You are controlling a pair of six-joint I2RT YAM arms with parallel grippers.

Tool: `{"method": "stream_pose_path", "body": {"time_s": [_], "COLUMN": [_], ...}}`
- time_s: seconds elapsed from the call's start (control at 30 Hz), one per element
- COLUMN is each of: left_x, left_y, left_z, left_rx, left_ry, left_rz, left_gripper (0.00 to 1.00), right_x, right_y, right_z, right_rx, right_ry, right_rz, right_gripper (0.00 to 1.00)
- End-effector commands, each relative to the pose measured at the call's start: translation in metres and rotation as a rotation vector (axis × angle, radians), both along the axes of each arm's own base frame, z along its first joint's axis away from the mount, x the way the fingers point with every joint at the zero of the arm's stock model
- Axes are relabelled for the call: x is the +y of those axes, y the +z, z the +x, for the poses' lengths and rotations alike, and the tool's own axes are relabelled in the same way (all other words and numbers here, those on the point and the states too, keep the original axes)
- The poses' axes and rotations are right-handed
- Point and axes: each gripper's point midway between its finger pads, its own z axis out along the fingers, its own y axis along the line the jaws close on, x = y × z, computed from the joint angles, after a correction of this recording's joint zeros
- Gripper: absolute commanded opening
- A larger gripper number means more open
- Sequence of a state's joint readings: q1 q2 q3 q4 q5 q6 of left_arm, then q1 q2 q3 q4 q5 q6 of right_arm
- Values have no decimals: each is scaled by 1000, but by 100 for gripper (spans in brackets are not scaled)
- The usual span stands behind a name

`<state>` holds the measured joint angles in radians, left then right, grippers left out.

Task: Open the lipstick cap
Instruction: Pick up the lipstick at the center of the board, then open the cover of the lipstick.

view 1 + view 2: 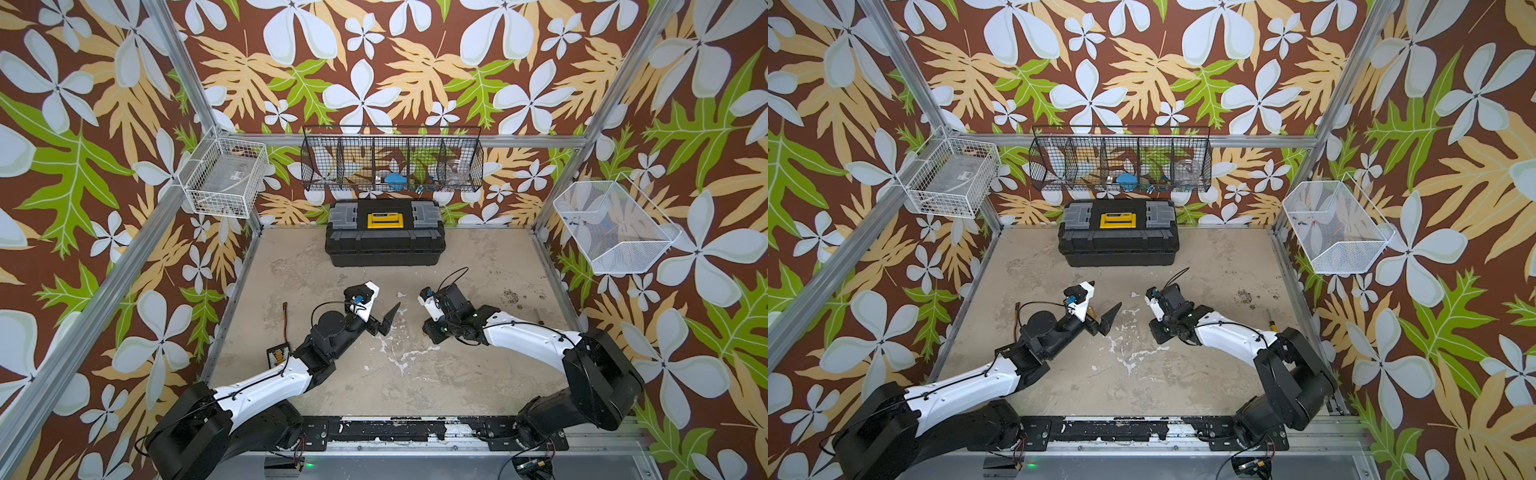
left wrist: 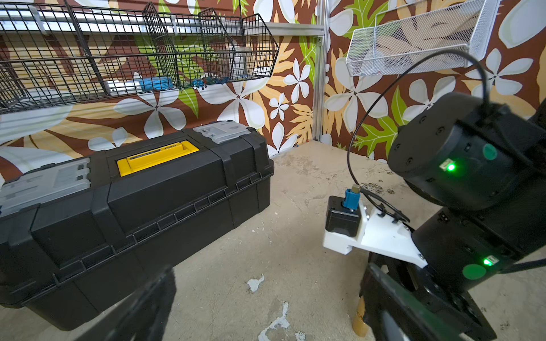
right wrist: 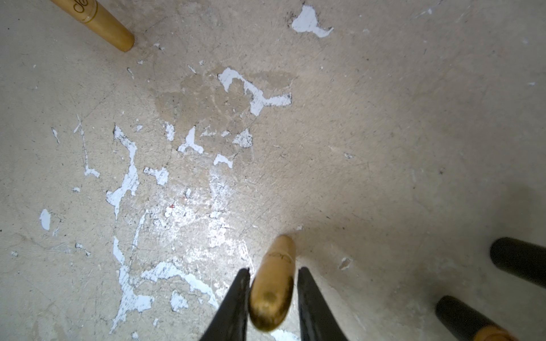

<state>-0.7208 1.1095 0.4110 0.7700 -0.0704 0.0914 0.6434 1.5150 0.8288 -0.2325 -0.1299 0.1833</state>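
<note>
Lipstick (image 3: 271, 292) stands near upright on the table (image 3: 384, 147), between your right gripper (image 3: 274, 270) jaws. They flank it closely, but you cannot tell whether they clamp. Left gripper (image 1: 385, 320) gapes wide, empty, farther off.

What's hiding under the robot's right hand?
A gold lipstick stands on the table between the fingers of the right gripper. In both top views the arm mostly covers it.

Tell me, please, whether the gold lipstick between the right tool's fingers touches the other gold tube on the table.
Apart. The right wrist view shows bare table between the lipstick, flanked by the right tool, and the other gold tube.
</note>
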Motion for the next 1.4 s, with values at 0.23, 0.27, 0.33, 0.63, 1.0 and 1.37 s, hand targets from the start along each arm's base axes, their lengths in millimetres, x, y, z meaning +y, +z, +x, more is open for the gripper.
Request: {"method": "stream_pose_path", "body": {"time_s": [0.23,0.27,0.33,0.63,1.0,1.37], "left_x": [-26,-30,-35,-58,-67,-72], "left_y": [-12,-16,-25,-63,-76,-70], "left_z": [-16,-20,-24,-39,-31,-16], "left_rx": [23,39,76,204,203,88], "left_ry": [-181,-212,-253,-427,-463,-440], "left_rz": [65,78,98,222,353,403], "left_gripper": [100,100,100,89,81,68], "right_x": [3,3,3,5,21,31], "right_y": [9,11,14,59,127,146], "right_z": [4,4,5,6,-10,-21], "right_rx": [-33,-36,-47,-138,-223,-225], "right_ry": [-3,0,2,11,130,200], "right_rz": [21,25,28,94,260,326], "right_gripper": [22,22,22,21,21,21]}}
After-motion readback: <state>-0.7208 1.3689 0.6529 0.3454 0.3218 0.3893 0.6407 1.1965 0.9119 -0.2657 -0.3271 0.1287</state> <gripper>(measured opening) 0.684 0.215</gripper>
